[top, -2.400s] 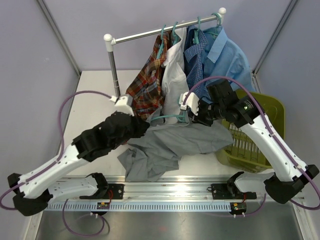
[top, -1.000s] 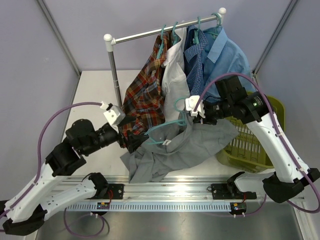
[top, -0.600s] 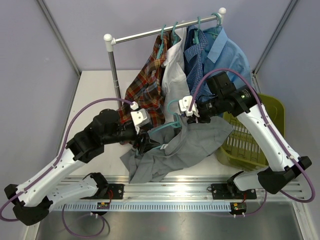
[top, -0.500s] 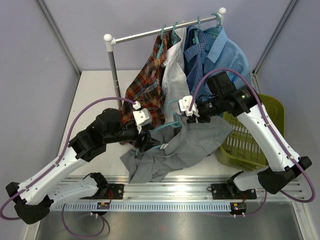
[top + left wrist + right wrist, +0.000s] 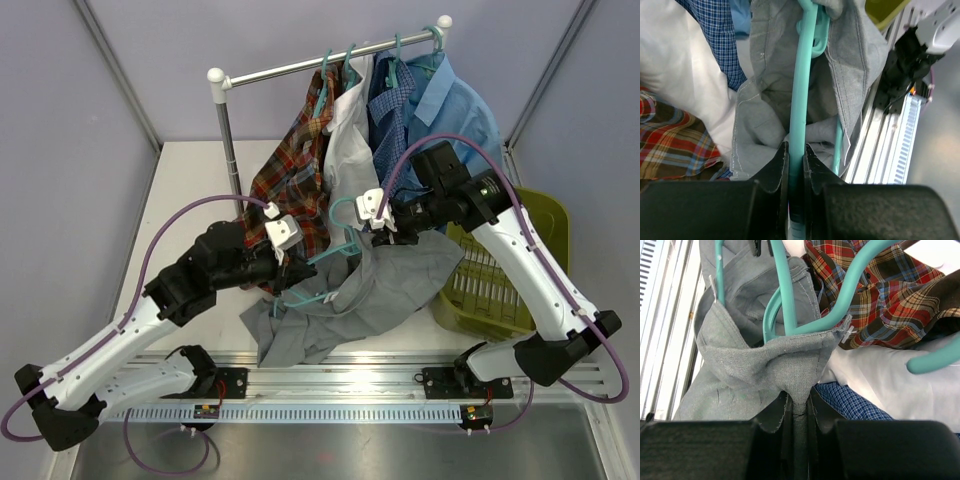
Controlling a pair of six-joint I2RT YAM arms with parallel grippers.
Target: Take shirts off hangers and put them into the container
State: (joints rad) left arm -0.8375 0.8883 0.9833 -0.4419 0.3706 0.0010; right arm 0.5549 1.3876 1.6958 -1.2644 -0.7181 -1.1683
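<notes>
Grey shirt (image 5: 395, 285) beside the basket (image 5: 556, 214) is mid-removal: right gripper (image 5: 799, 401) clamps fabric, left gripper (image 5: 795, 156) clamps hanger (image 5: 801, 90); next, pull them apart.

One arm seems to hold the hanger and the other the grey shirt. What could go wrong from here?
The teal hanger, clamped in the left fingers, sits threaded inside the grey shirt; pulling it out may snag the cloth. The right fingers pinch only a small fold of that shirt, which might slip free. The hanger's hook lies close to the plaid shirt and could catch it.
</notes>
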